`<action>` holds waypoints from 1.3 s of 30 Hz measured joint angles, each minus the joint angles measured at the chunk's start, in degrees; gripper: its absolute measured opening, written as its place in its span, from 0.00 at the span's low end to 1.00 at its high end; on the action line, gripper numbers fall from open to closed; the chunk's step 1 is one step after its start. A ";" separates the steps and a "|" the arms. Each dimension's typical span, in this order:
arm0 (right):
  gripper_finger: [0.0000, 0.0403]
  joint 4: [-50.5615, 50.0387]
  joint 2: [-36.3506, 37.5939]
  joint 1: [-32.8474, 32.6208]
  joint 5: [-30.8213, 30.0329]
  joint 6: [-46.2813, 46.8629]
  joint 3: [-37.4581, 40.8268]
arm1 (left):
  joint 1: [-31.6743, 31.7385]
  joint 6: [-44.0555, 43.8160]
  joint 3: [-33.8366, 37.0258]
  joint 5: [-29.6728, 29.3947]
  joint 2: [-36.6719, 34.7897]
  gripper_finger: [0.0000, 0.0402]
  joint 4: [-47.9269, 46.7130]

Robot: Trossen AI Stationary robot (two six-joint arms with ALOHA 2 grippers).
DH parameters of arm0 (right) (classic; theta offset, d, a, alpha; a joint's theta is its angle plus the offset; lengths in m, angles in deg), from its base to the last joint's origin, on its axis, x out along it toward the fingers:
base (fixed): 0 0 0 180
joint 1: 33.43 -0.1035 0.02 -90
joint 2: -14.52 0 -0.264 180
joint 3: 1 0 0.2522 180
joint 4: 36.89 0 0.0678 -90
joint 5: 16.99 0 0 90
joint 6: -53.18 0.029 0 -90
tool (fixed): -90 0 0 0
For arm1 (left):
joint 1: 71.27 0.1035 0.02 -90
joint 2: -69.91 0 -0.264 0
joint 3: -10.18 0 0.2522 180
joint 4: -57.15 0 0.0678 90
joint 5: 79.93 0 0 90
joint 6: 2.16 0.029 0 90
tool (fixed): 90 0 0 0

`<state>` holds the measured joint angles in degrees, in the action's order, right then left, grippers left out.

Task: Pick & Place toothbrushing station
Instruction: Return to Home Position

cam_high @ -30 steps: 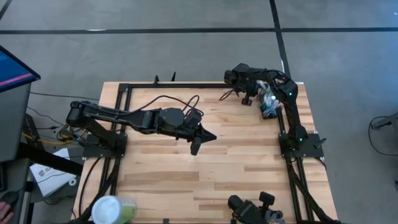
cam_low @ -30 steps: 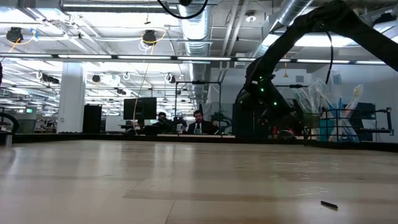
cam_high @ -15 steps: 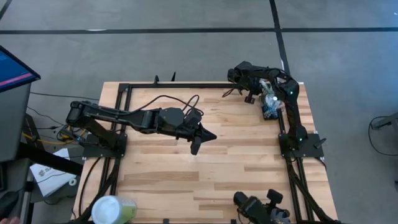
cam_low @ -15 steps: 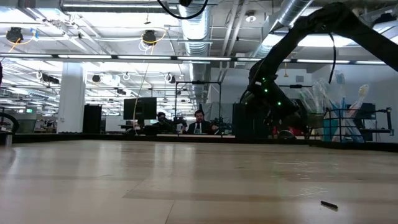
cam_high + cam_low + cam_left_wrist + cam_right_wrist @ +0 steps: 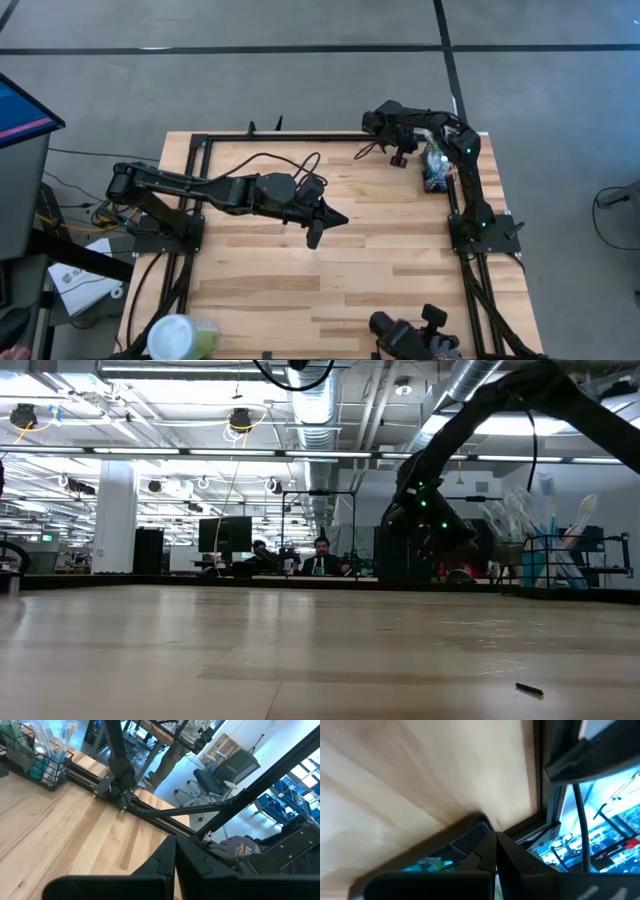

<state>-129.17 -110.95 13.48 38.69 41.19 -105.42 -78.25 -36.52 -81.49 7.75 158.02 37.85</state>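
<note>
While right gripper (image 5: 398,158) hovers closed, toothbrushing station (image 5: 432,178) beside.

The right gripper (image 5: 398,155), which half a second ago had leaned closer to the wire organizer (image 5: 434,172) at the table's far right edge, has drawn back a little and sits about where it was a second ago. At the table's near edge, a black device (image 5: 405,335) has shifted slightly left after edging right.
</note>
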 joint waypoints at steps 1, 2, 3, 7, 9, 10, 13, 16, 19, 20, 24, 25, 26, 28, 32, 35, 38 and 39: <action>0.00 0.06 0.00 -0.24 0.16 -0.12 -0.10 | 0.00 -0.04 0.00 -0.01 0.01 0.00 0.00; 0.00 0.26 0.01 -0.51 0.28 -0.33 -0.46 | 0.00 -0.11 0.00 -0.11 0.01 0.00 0.00; 0.00 0.75 0.04 -0.75 0.33 -0.57 -0.97 | 0.00 -0.13 0.00 -0.20 0.01 0.00 0.00; 0.00 0.87 0.33 -1.11 0.95 -0.64 -4.37 | 0.00 -0.19 0.00 -0.24 0.01 0.00 0.02; 0.00 1.23 1.35 -1.13 2.20 -0.62 -6.56 | 0.00 -0.36 0.00 -0.26 0.00 0.00 0.02; 0.00 1.74 1.97 -1.09 2.90 -0.61 -7.64 | 0.00 -0.39 0.00 -0.26 0.00 0.00 0.02; 0.00 3.01 3.97 -0.73 4.66 -0.60 -10.97 | -0.11 -0.39 0.00 -0.28 0.01 0.00 0.02; 0.00 4.56 6.74 -0.18 7.23 -0.55 -14.24 | -0.11 -0.39 0.00 -0.28 0.00 0.00 0.02; 0.00 5.62 10.25 0.54 10.66 -0.06 -16.72 | -0.11 -0.39 0.00 -0.28 -0.02 0.00 0.02; 0.00 6.19 11.50 0.74 12.08 0.01 -17.29 | -0.11 -0.39 0.00 -0.27 -0.02 0.00 0.02; 0.00 9.12 17.89 0.83 16.90 -0.33 -17.84 | -0.11 -0.39 0.00 -0.17 -0.01 0.00 0.02; 0.00 9.81 19.51 0.76 18.12 -0.57 -17.86 | -0.11 -0.40 0.00 -0.17 -0.02 0.00 0.02; 0.00 10.59 21.08 0.72 19.26 -1.02 -17.86 | -0.11 -0.39 0.00 -0.15 -0.01 0.00 0.04; 0.00 11.73 23.85 0.68 20.83 -1.86 -17.86 | -0.11 -0.41 0.00 -0.11 -0.01 0.00 0.04; 0.00 13.46 29.07 0.74 21.45 -2.06 -17.86 | -0.11 -0.41 0.00 0.00 -0.02 0.00 0.09; 0.00 13.97 32.24 0.79 24.20 -1.64 -17.86 | -0.11 -0.41 0.00 0.12 -0.01 0.00 0.13; 0.00 14.02 35.17 0.79 31.01 -1.60 -17.86 | -0.11 -0.41 0.00 0.19 -0.01 0.00 0.17; 0.00 14.09 36.22 0.71 33.32 -1.61 -17.86 | -0.11 -0.41 0.00 0.24 -0.02 0.00 0.20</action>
<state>-115.08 -74.73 14.19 72.01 39.59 -123.29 -78.36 -36.92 -81.49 7.99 158.00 38.05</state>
